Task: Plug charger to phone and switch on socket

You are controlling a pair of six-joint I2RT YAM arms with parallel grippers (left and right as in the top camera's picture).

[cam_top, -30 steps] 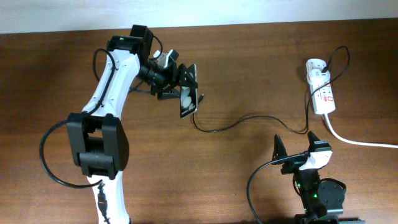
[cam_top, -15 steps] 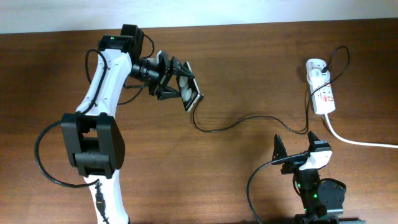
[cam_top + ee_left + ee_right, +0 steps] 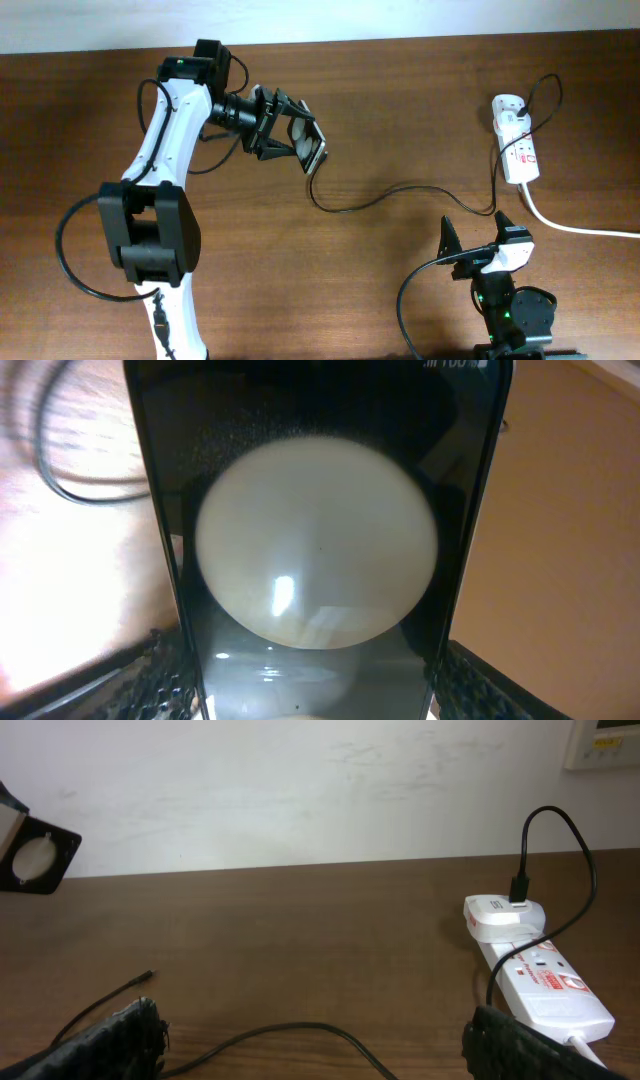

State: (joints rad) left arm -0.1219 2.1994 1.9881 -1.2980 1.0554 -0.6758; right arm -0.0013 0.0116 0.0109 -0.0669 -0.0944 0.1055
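My left gripper (image 3: 283,128) is shut on the black phone (image 3: 309,147) and holds it tilted above the table at the back left. In the left wrist view the phone (image 3: 318,550) fills the frame between the fingers, showing a white round shape. The thin black charger cable (image 3: 380,198) lies across the table from near the phone to the white adapter (image 3: 508,108) on the socket strip (image 3: 520,150). Its plug tip (image 3: 148,976) lies loose on the wood. The socket also shows in the right wrist view (image 3: 540,982). My right gripper (image 3: 477,238) is open and empty at the front right.
A thick white cord (image 3: 580,226) runs from the socket off the right edge. A white wall (image 3: 300,790) stands behind the table's far edge. The left arm (image 3: 165,150) reaches across the left half of the table.
My left gripper has lifted and turned the phone, tilting it more. The right arm has not moved.
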